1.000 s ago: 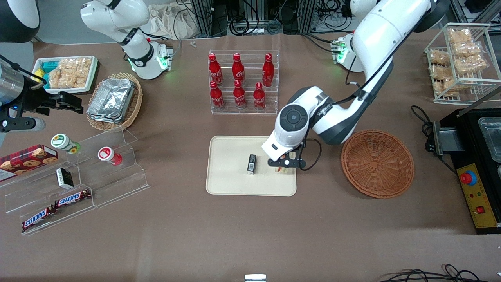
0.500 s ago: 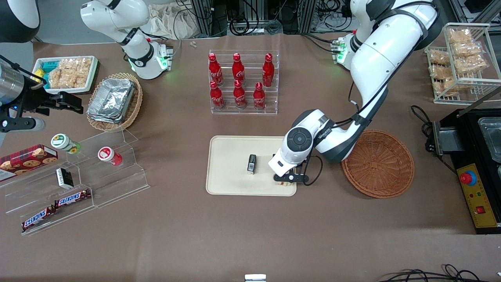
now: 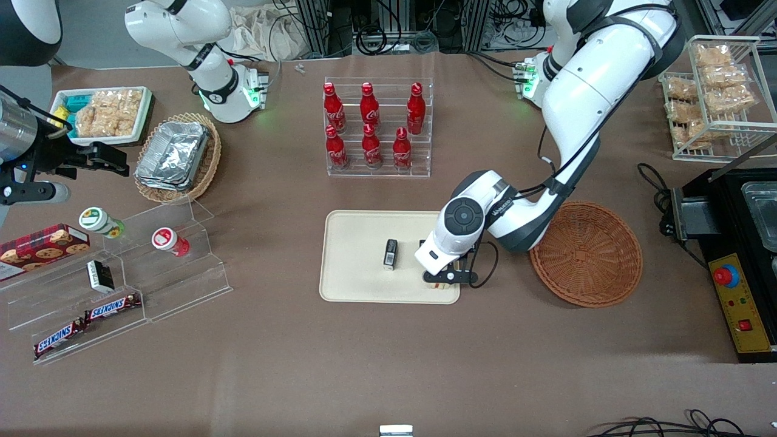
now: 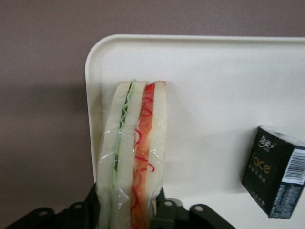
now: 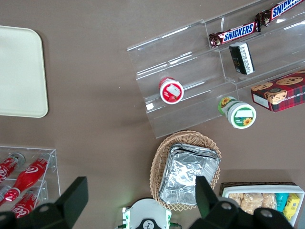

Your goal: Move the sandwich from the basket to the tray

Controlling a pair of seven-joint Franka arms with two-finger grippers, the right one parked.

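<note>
The sandwich (image 4: 136, 157), a plastic-wrapped white wedge with green and red filling, stands on edge between the fingers (image 4: 90, 210) of my left gripper (image 4: 131, 210). The gripper is opening around it. In the front view the gripper (image 3: 446, 278) is low over the beige tray (image 3: 358, 279), at the tray's corner nearest the front camera on the basket's side. Only a sliver of sandwich (image 3: 438, 284) shows under it. I cannot tell whether the sandwich touches the tray (image 4: 214, 95). The reddish-brown wicker basket (image 3: 586, 254) lies beside the tray with nothing in it.
A small black box (image 3: 390, 254) stands on the tray beside the gripper, also in the left wrist view (image 4: 274, 171). A rack of red bottles (image 3: 376, 127) stands farther from the camera. A black appliance (image 3: 740, 243) sits past the basket. An acrylic snack shelf (image 3: 121, 273) lies toward the parked arm's end.
The gripper with the sandwich has moved nearer the front camera, to the tray's near corner. In the last half second it has hardly moved.
</note>
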